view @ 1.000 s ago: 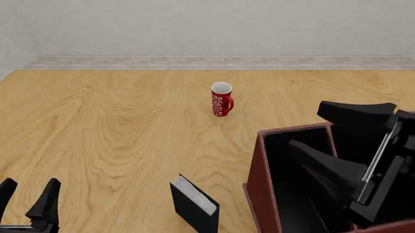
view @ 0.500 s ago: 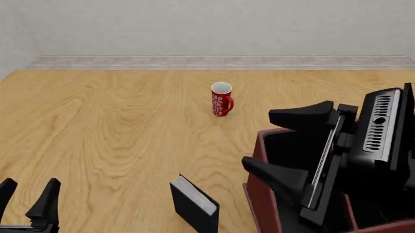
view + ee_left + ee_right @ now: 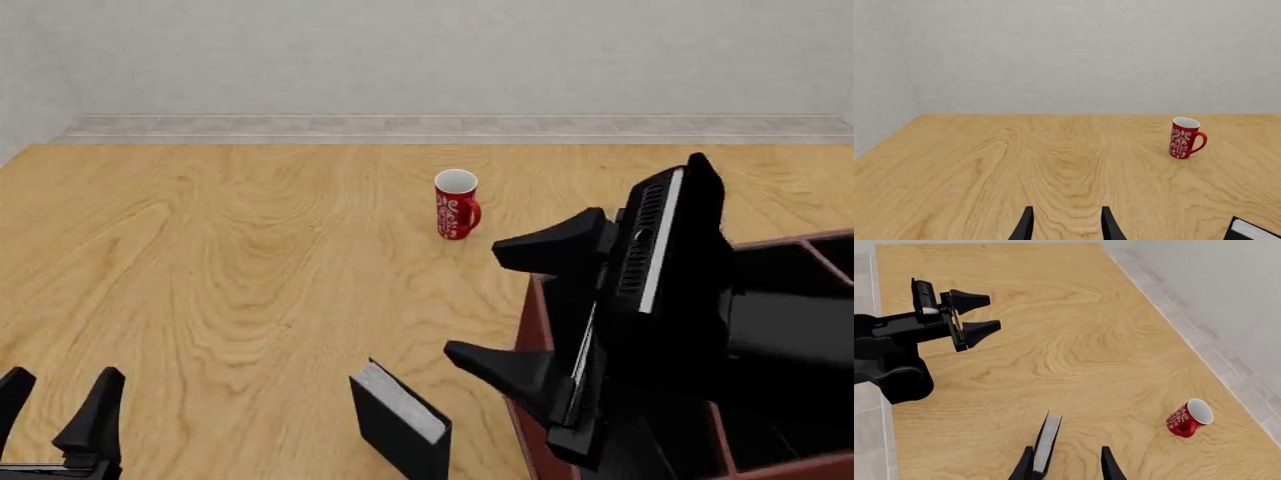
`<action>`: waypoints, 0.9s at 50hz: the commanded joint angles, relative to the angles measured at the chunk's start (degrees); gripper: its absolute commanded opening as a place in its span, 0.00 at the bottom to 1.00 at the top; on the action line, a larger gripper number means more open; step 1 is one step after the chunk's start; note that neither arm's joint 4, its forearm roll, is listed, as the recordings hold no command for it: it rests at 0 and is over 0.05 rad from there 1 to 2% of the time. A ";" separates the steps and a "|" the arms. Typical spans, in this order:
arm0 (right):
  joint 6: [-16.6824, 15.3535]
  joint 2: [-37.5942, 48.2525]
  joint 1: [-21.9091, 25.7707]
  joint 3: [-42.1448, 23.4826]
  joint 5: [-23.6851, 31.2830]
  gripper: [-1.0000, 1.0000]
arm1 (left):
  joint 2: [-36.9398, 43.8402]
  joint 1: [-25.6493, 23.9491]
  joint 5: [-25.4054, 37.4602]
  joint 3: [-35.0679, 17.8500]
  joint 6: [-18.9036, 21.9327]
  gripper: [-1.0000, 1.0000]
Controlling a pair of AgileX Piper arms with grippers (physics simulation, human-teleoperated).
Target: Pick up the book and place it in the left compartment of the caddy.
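Observation:
The black book (image 3: 400, 420) with white page edges stands upright on the wooden table near its front edge, just left of the caddy (image 3: 530, 345). My right gripper (image 3: 518, 305) hangs open above the caddy's left wall, fingers pointing left toward the book, and hides most of the left compartment. The right wrist view looks down on the book (image 3: 1047, 437) edge-on, near one finger of the open right gripper (image 3: 1066, 467). My left gripper (image 3: 56, 400) rests open and empty at the front left corner; it also shows as the left gripper (image 3: 991, 313). In the left wrist view only a corner of the book (image 3: 1254, 231) shows.
A red patterned mug (image 3: 455, 205) stands upright mid-table, well behind the book; the same mug (image 3: 1184, 138) and mug (image 3: 1189, 418) appear in the wrist views. The caddy's smaller right bays (image 3: 787, 300) show behind the right arm. A wall closes the table's far edge.
My right gripper has moved left above the caddy, its open fingers now pointing past the caddy's left wall toward the book. The book, mug and left gripper have not moved.

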 commanded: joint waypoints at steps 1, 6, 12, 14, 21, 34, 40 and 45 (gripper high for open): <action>-0.22 3.66 0.23 -3.06 3.67 1.00 | 0.00 0.00 0.00 0.00 0.00 1.00; 1.46 5.36 -0.36 -4.26 5.20 1.00 | 0.00 0.00 0.00 0.00 0.00 1.00; 2.96 6.38 0.35 -5.07 6.78 1.00 | 0.00 0.00 0.00 0.00 0.00 1.00; 2.97 6.72 0.42 -5.43 7.19 1.00 | 0.00 0.00 0.00 0.00 0.00 1.00; 6.65 8.93 1.17 -6.95 9.42 1.00 | 0.00 0.00 0.00 0.00 0.00 1.00; 8.03 12.01 1.08 -8.20 12.45 1.00 | 0.00 0.00 0.00 0.00 0.00 1.00; 9.77 13.29 1.71 -7.85 12.91 1.00 | 0.00 0.00 0.00 0.00 0.00 1.00; 10.48 14.11 1.94 -8.63 13.57 1.00 | 0.00 0.00 0.00 0.00 0.00 1.00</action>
